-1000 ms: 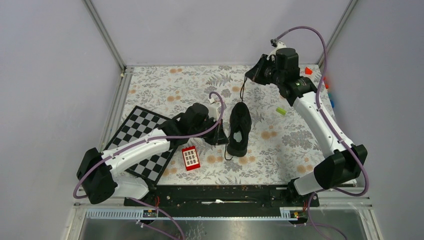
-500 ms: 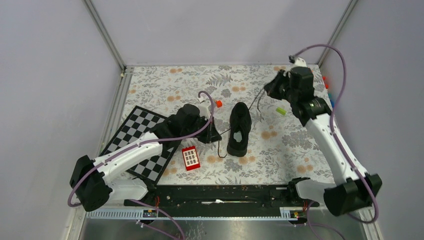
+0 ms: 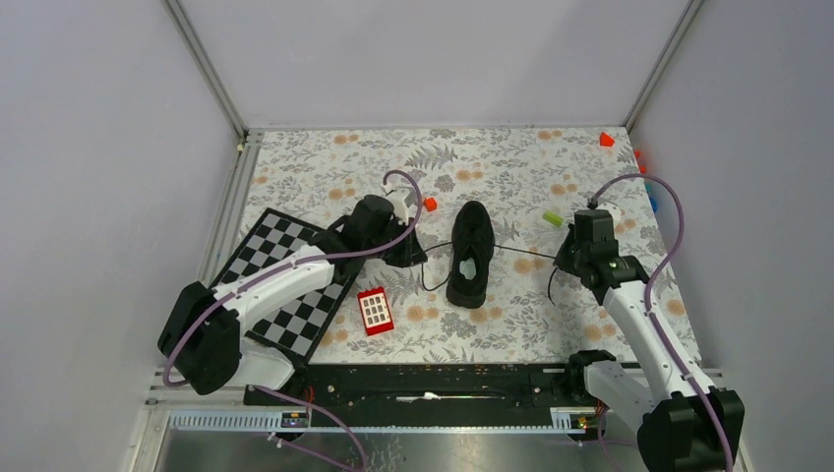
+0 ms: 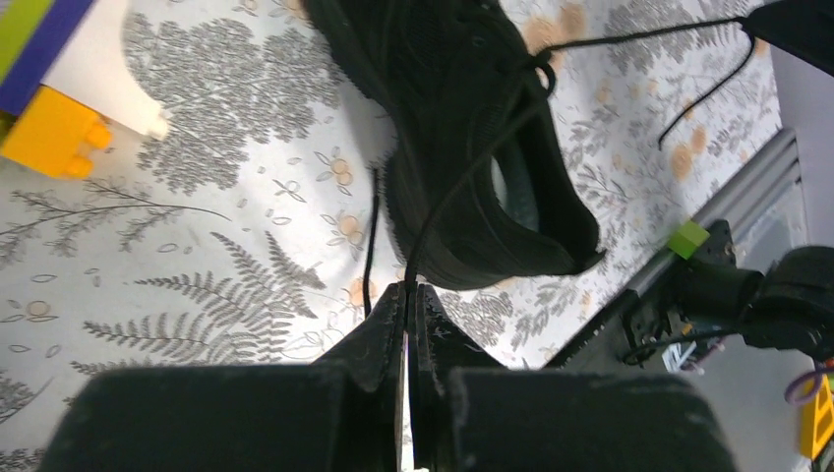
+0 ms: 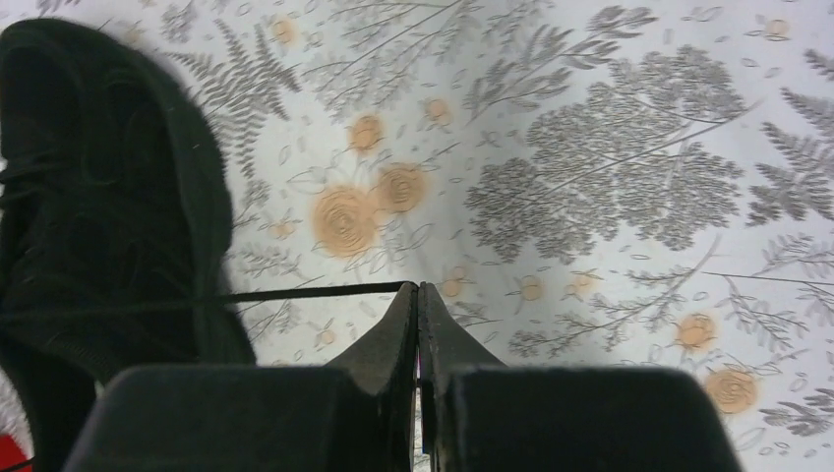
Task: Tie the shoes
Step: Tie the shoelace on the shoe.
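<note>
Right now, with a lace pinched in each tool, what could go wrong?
1. The left tool and right tool grip the thin laces only at their very tips, so a harder pull may slip them free.
2. Nothing pins the shoe. Uneven tension could drag or twist it, perhaps toward the red block.

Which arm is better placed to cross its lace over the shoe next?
Probably left: the left gripper, shut on a lace, sits close beside the shoe. The right gripper holds its lace taut, farther out.
</note>
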Tool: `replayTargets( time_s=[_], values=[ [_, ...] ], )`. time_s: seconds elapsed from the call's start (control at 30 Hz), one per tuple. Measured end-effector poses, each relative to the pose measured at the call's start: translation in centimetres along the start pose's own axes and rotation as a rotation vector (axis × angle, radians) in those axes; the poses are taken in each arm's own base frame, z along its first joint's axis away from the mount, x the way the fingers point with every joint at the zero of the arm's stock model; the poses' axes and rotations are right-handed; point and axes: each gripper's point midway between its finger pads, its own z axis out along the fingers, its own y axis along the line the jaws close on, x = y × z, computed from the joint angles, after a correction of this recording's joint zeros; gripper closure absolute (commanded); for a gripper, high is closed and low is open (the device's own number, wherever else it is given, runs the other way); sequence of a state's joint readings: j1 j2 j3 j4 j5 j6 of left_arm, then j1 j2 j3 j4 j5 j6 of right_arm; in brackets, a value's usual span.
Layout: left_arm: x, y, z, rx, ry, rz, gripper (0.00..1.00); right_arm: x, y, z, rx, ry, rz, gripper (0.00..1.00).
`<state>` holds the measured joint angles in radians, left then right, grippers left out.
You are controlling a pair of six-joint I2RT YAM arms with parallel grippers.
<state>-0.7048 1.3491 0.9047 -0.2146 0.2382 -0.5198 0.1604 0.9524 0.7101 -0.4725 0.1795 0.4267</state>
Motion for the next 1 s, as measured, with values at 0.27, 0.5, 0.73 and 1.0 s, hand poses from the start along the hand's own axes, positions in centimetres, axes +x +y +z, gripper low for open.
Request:
replayTargets(
  time_s=[0.27, 0.5, 0.73, 1.0],
  values=[
    [-0.5, 2.8, 0.5, -0.082, -0.028, -0.032, 1.00, -0.4, -2.8, 0.9, 0.105, 0.000, 0.037, 1.00],
    [-0.1, 3.2, 0.8, -0.086, -0.017, -0.037, 1.00, -0.3, -3.1, 1.3, 0.109, 0.010, 0.041, 0.89],
    [0.4, 3.3, 1.8, -0.083, 0.025, -0.036, 1.00, 0.8, -2.2, 1.6, 0.055, 0.071, 0.020, 0.42],
    [-1.7, 1.8, 1.7, -0.047, 0.001, -0.001, 1.00, -1.2, 3.2, -0.8, -0.212, 0.009, 0.083, 0.30]
  ],
)
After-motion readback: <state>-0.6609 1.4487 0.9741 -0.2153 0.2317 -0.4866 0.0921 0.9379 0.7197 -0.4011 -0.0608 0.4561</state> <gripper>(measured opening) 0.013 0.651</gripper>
